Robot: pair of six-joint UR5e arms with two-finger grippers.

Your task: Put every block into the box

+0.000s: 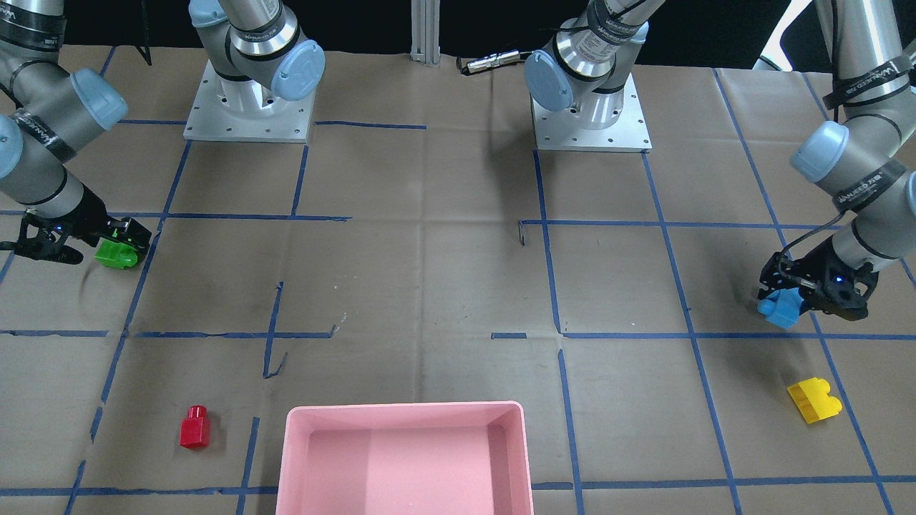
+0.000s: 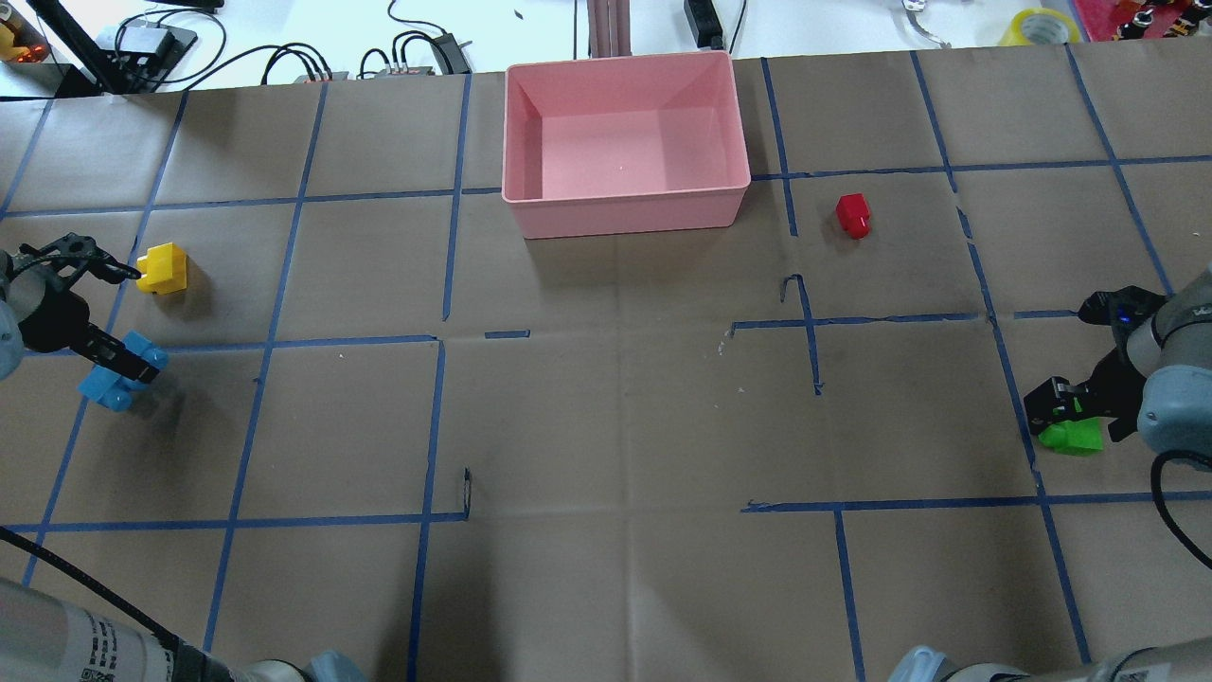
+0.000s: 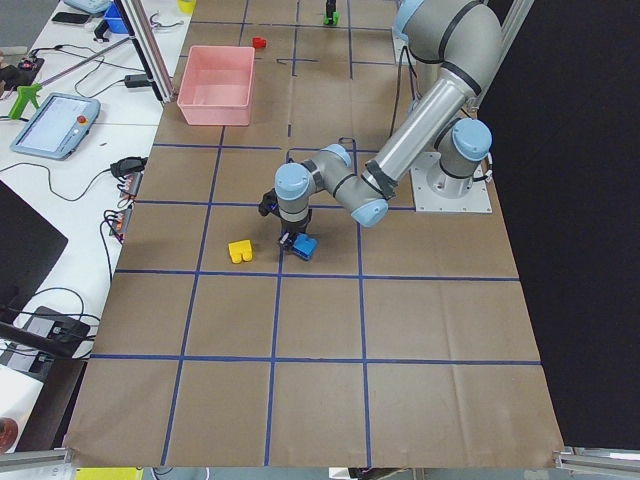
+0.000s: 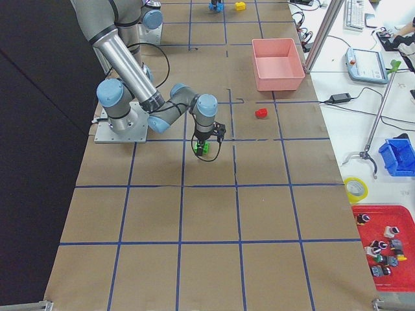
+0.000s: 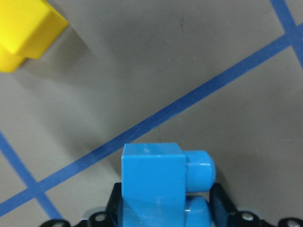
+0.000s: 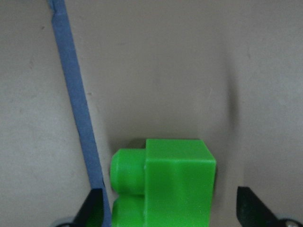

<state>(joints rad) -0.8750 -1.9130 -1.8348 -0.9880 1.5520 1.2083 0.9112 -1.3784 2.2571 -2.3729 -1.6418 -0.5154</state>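
We count one pink box (image 1: 401, 408) and four blocks (image 1: 195, 427) on blue-taped brown paper (image 1: 444, 286); left gripper (image 1: 784, 297) pinches blue block (image 1: 780, 312), right gripper (image 1: 123, 240) spread around green block (image 1: 114, 256).

We read this as robotics lab. Left arm (image 3: 420, 130) and right arm (image 4: 130, 71), grey industrial type, each bolted to metal base plate (image 1: 215, 125). Table (image 2: 606, 426) wrapped in brown paper, blue tape grid (image 2: 436, 417) marking cells. Aluminium post (image 1: 427, 28) stands at table edge. On side bench (image 3: 105, 95) we see teach pendant (image 3: 55, 125) and cables (image 2: 303, 62). Same bench: tape roll (image 4: 355, 189), blue parts bin (image 4: 397, 157), red tray of small parts (image 4: 382, 240).
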